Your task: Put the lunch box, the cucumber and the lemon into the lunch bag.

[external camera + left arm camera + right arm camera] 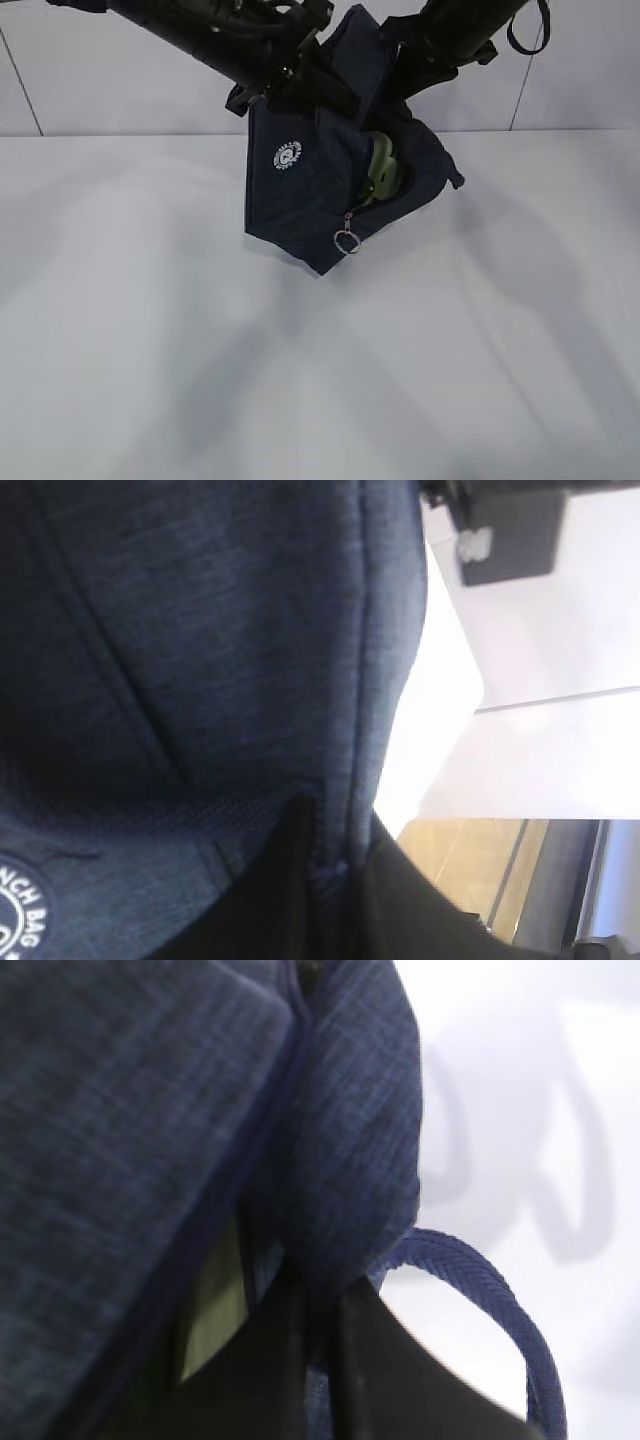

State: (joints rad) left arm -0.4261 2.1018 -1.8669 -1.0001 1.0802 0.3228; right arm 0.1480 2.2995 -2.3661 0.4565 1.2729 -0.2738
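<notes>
Exterior view: a plain white tabletop (320,380) under soft shadows, backed by a white panelled wall (100,70). Held up above the surface hangs the large dark navy fabric lunch bag (300,200), tilted, with a small round white logo (288,156) on its side and a metal ring zipper pull (346,241) dangling near its lowest corner. Through the open zipper slit shows the pale sage-green lid of the lunch box (382,172), inside the bag; the rest of the box is hidden. Cucumber and lemon cannot be made out. Both black arms enter from the top edge and are cut off; the left gripper (262,95) and right gripper (425,55) meet the bag's upper edges.

Left wrist view: navy cloth fills most of the frame, with part of the white logo at the lower left. The black fingers (270,900) are clenched on a seam fold of the bag. White wall and a tan strip lie beyond.

Right wrist view: blurred navy cloth, a navy webbing loop handle (480,1290), a sliver of pale green. The black fingers (420,1380) pinch the bag's edge over the white table.
</notes>
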